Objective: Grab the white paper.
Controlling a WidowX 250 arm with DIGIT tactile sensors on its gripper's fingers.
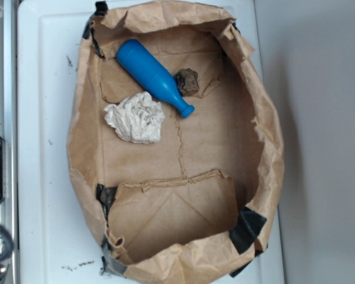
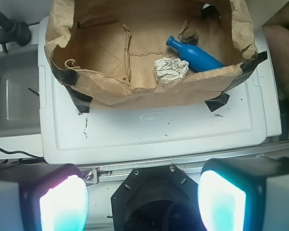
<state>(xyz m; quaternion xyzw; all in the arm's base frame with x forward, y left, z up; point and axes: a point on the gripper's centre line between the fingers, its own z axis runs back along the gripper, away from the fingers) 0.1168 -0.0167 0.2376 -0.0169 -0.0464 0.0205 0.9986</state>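
The white paper (image 1: 136, 117) is a crumpled off-white wad lying on the floor of the brown paper bag (image 1: 266, 148), left of centre. In the wrist view the white paper (image 2: 170, 70) lies just inside the bag's near wall, beside the blue bottle. My gripper (image 2: 142, 202) shows only in the wrist view, at the bottom edge. It is open, its two glowing pads (image 2: 62, 207) wide apart, with nothing between them. It hangs far from the paper, over the black robot base (image 2: 151, 197). The exterior view does not show the gripper.
A blue bottle (image 1: 154, 77) lies tilted in the bag just above the paper, its neck pointing right. A dark brown lump (image 1: 187, 81) sits beside the bottle. The bag (image 2: 135, 86) stands on a white tray-like board (image 2: 154, 130). A metal rail (image 2: 192, 161) runs along the board's near edge.
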